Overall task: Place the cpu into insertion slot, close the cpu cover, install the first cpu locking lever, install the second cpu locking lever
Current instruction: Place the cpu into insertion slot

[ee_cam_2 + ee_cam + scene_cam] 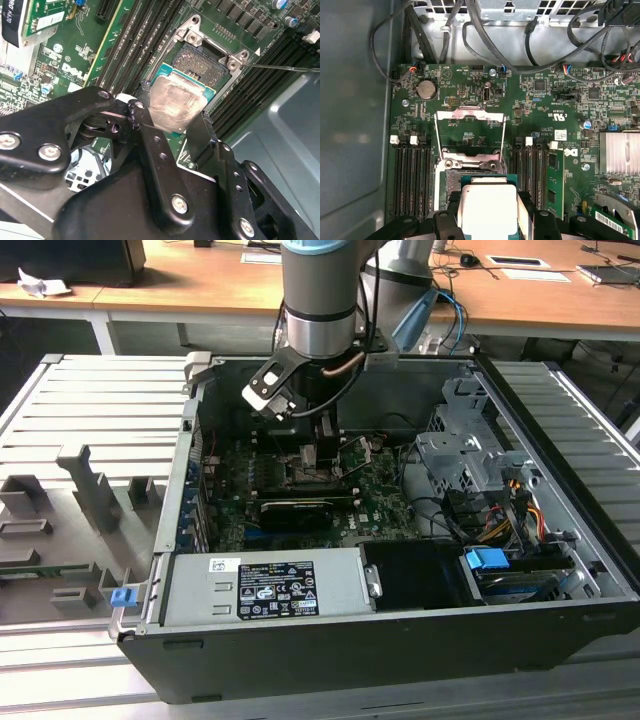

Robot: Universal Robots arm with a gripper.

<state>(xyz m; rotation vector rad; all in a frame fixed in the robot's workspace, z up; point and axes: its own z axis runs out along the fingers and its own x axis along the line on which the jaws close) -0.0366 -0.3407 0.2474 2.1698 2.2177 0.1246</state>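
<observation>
- We are viewing the cpu [176,100] in the second wrist view: a flat square chip with a smeared silvery top and a green edge.
- We are seeing the gripper [167,120] pinching its two opposite sides over the open insertion slot [202,65]; we cannot tell if they touch.
- We are noting the cpu cover [470,116] standing raised in the first wrist view.
- We are observing, in the exterior view, a ribbed grey table [90,410], the open computer case [400,660] and wooden desks [520,300] behind.

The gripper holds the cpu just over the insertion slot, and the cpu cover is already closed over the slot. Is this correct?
Not quite. The cpu cover is open, swung back from the insertion slot, as the first wrist view shows. The gripper does hold the cpu just over the slot.
</observation>
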